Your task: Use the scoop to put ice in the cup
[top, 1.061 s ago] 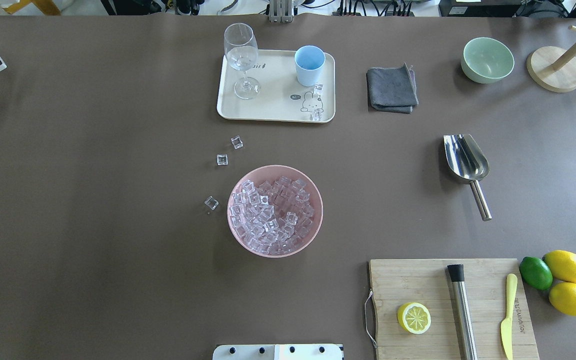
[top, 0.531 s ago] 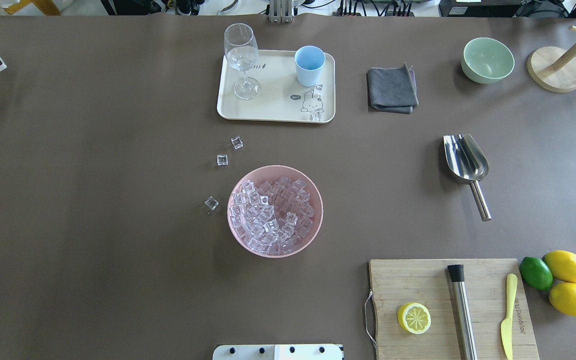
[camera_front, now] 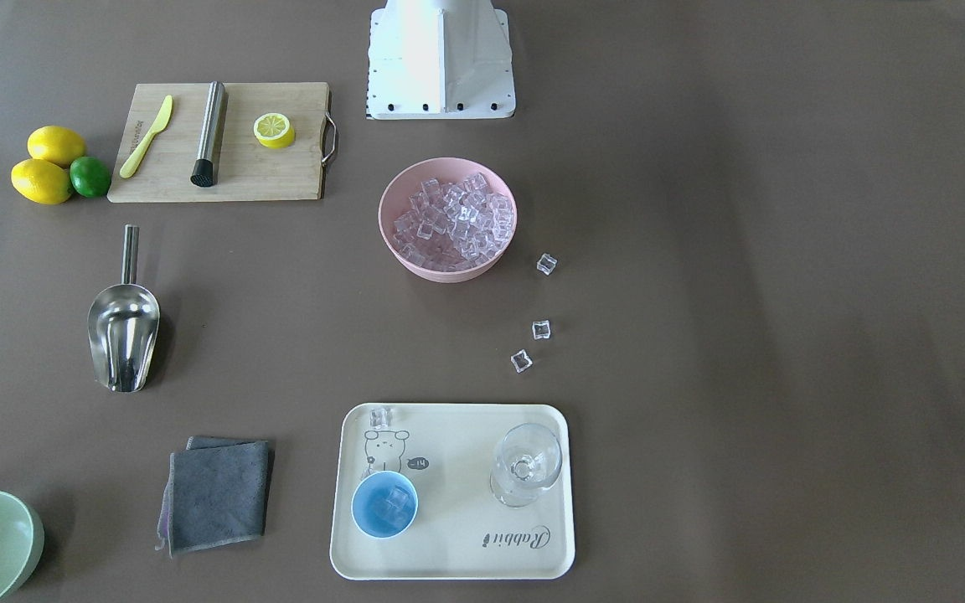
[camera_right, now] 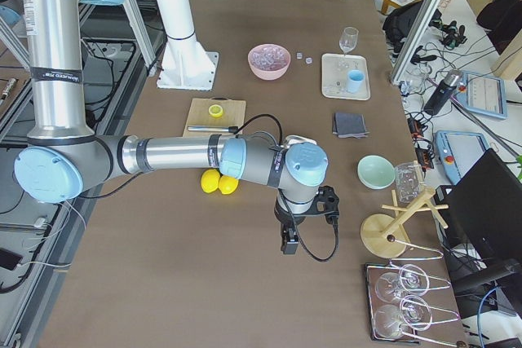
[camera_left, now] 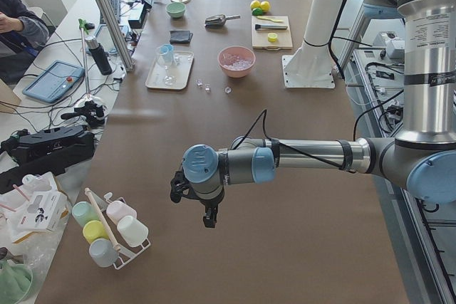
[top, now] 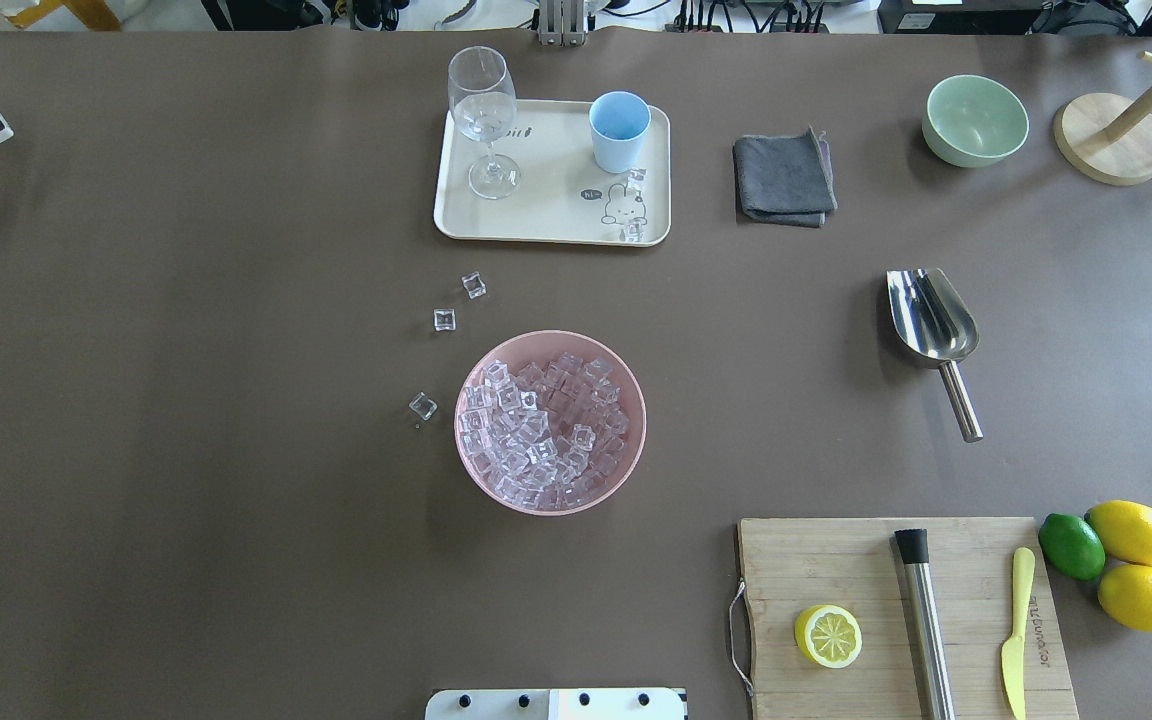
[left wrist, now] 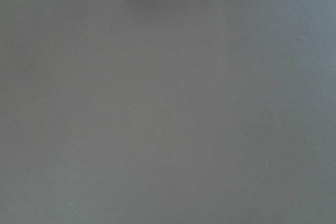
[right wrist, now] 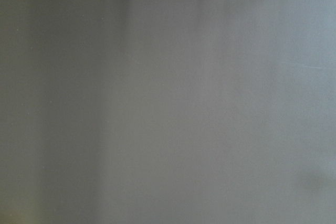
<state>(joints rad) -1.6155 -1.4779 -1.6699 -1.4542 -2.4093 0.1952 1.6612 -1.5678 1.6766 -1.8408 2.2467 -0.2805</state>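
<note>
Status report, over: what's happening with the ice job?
Left gripper, right gripper: far from the work, open or shut unclear. Scoop lying untouched; ice in pink bowl. Nothing blocking cup.

Pink bowl (top: 626, 440) of ice (top: 541, 430); scoop (top: 931, 325) well right, cup (top: 619, 130) on tray (top: 546, 215).

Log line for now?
scoop: on table, unheld | ice: mostly in pink bowl | cup: on tray | left tool, right tool: away, state unclear

Brown table (top: 186, 450): tray (top: 546, 205); pink bowl (top: 641, 428); scoop (top: 931, 320); grey cloth (top: 784, 178); cutting board (top: 806, 560); loose ice (top: 444, 320).
</note>
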